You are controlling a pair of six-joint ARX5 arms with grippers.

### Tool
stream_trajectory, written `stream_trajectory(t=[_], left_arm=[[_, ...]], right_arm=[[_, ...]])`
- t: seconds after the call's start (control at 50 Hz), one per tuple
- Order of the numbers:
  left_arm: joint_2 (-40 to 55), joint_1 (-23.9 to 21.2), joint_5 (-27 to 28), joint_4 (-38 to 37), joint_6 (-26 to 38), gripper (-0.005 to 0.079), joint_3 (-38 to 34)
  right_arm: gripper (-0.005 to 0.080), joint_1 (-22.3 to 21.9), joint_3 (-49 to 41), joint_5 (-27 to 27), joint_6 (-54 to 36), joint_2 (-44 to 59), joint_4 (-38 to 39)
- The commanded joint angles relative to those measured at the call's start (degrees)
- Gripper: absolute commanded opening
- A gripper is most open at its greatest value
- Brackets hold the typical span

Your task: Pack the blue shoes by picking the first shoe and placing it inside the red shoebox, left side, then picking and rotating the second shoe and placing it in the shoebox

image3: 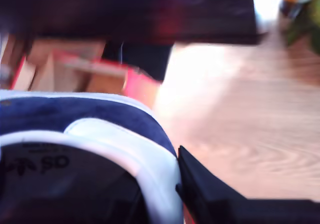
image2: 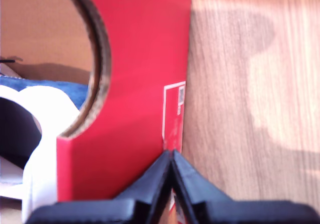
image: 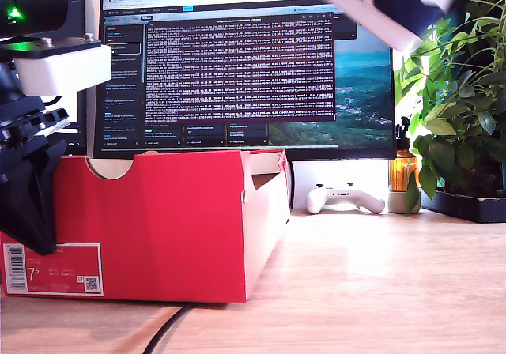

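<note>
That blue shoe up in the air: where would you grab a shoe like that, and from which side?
By the white-lined collar beside the blue shoe's opening, coming from above. The opening leaves a thin wall, so one finger can go inside it and one outside. My second gripper appears to hold it there; only its outer finger shows.

My first gripper [image2: 171, 156] hangs low, jaws pressed together, while my second gripper [image3: 176, 184] is up high, clamped on a blue shoe [image3: 85, 116].
</note>
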Motion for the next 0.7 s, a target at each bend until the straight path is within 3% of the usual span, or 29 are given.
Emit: stream_trajectory(t=[0.0,0.32,0.48,0.68], left_arm=[[0.81,0.0,0.35,0.07,0.17,-0.0019,-0.5],[0.81,0.0,0.72,0.07,0.2,-0.0019,-0.5],[0.81,0.02,-0.2,1.16,1.25,-0.0019,-0.5],[0.72,0.17,-1.97,1.2,-0.04,-0.0019,-0.02]], right_arm=[[-0.0013,1.01,0.22,-1.31,-2.12,-0.44,0.28],[-0.0013,3.85,0.22,-1.27,-17.77,-0.17,3.04],[-0.0013,8.17,0.22,-0.22,-28.72,1.84,4.81],[-0.0013,14.51,0.22,4.63,-33.62,7.3,6.12]])
